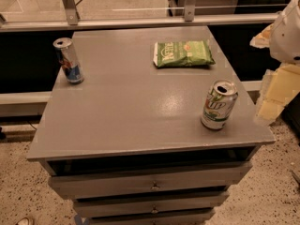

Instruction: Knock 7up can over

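Observation:
The 7up can, green and white with a silver top, stands upright near the right front corner of the grey cabinet top. My gripper, pale yellow below a white arm, hangs at the right edge of the view. It is just off the cabinet's right side, a short way to the right of the can and not touching it.
A slim blue and silver can stands upright at the far left of the cabinet top. A flat green snack bag lies at the back right. Drawers sit below the front edge. A metal rail runs behind.

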Motion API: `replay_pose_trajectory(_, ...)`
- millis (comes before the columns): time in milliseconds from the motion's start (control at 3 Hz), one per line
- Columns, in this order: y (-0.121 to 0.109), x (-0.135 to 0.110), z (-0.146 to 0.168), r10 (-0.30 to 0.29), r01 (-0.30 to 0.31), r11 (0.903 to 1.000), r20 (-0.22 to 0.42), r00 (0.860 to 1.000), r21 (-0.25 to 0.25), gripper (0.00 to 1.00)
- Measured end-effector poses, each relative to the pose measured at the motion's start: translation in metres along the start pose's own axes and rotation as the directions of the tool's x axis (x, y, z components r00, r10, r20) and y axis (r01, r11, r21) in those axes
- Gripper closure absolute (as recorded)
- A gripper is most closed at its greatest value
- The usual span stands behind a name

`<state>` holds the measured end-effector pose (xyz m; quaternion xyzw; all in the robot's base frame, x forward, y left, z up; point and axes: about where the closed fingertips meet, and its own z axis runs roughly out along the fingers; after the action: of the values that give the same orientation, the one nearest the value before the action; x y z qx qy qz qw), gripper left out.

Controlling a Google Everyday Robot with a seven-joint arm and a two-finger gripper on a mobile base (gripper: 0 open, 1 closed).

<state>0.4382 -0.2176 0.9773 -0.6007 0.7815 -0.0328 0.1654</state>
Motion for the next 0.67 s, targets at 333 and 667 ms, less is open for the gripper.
replay_pose_trajectory(333, 0.000, 0.011, 0.009, 0.049, -0.049, 0.9988, 0.099, 0.994, -0.005, 0.00)
replay_pose_trajectory(667, 0.001, 0.021, 0.021, 0.085, -0.084, 0.9964, 0.216, 0.973, -0.016, 0.00)
